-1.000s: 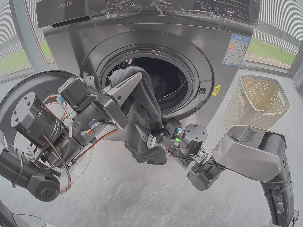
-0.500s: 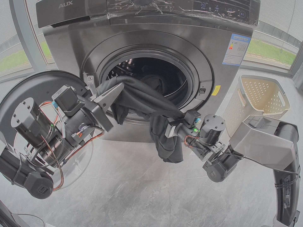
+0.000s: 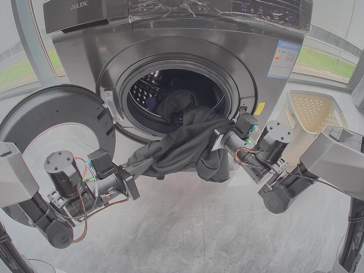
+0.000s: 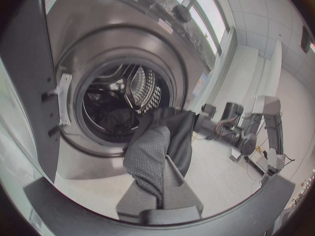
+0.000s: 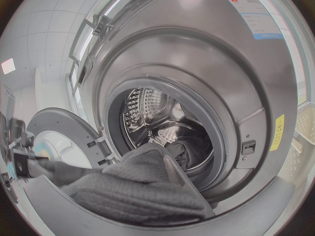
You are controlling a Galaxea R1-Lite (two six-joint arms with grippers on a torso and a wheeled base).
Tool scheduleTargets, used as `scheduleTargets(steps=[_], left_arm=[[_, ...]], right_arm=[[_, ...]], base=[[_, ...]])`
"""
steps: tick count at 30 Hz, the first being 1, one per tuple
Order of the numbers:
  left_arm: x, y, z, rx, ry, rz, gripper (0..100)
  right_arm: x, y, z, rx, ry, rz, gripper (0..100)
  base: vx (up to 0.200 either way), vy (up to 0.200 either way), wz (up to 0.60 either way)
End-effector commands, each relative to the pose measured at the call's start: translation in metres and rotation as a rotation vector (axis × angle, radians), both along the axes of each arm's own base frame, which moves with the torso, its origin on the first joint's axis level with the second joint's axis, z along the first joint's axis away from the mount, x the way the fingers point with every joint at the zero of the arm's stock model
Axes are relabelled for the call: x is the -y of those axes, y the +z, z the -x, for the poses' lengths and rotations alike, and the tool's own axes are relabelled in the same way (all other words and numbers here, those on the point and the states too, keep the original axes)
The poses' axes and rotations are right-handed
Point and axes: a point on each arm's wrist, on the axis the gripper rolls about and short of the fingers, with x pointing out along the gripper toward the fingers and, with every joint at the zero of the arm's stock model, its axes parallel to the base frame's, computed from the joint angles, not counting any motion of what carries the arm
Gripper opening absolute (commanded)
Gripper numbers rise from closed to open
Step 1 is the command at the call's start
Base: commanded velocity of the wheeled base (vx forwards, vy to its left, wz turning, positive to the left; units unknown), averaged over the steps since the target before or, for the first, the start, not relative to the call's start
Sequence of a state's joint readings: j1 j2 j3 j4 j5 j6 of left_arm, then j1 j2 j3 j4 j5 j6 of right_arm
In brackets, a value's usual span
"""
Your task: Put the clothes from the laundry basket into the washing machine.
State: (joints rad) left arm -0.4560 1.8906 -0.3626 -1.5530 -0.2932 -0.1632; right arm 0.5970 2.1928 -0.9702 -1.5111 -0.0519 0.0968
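A dark grey garment [image 3: 185, 145] stretches low before the washing machine [image 3: 182, 57], between both grippers. My left gripper [image 3: 146, 164] is shut on its lower left end, below the drum opening [image 3: 176, 95]; the mesh cloth [image 4: 147, 158] bunches between the left gripper's fingers [image 4: 174, 184]. My right gripper [image 3: 220, 132] is shut on the other end by the opening's right rim, and the cloth [image 5: 141, 190] drapes over it. A fold reaches over the lip toward the dark clothes in the drum [image 5: 190, 149]. The cream laundry basket [image 3: 314, 122] stands to the right, with no clothes visible in it.
The round door [image 3: 53, 114] is swung open to the left, just behind my left arm. Bare grey tiled floor [image 3: 182, 228] lies in front of the machine. Windows run behind it on both sides.
My left gripper dropped from the drum opening down to the lower left. My right gripper rose toward the opening's right rim. The garment went from hanging bunched to stretched out between them.
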Motion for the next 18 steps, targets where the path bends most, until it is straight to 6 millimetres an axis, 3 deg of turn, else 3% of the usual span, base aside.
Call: scheduleTargets(steps=[1, 4, 5, 12, 18], left_arm=[[0.005, -0.033, -0.013, -0.089, -0.009, -0.049, 0], [0.006, -0.036, -0.015, -0.098, -0.009, -0.053, 0], [0.006, -0.036, -0.015, -0.098, -0.009, -0.053, 100], [0.007, -0.042, -0.007, -0.132, -0.024, -0.07, 100], [0.015, -0.055, 0.022, -0.19, -0.103, -0.138, 100]], right_arm=[[-0.005, 0.016, 0.015, 0.024, 0.031, -0.021, 0], [-0.009, 0.015, 0.017, 0.023, 0.042, -0.02, 0], [-0.009, 0.015, 0.018, 0.023, 0.043, -0.021, 0], [-0.012, 0.016, 0.016, 0.025, 0.038, -0.025, 0], [-0.014, 0.023, 0.013, 0.049, 0.038, -0.043, 0]], base=[[0.0, 0.0, 0.0], [0.0, 0.0, 0.0], [0.0, 0.0, 0.0], [0.0, 0.0, 0.0], [0.0, 0.0, 0.0]])
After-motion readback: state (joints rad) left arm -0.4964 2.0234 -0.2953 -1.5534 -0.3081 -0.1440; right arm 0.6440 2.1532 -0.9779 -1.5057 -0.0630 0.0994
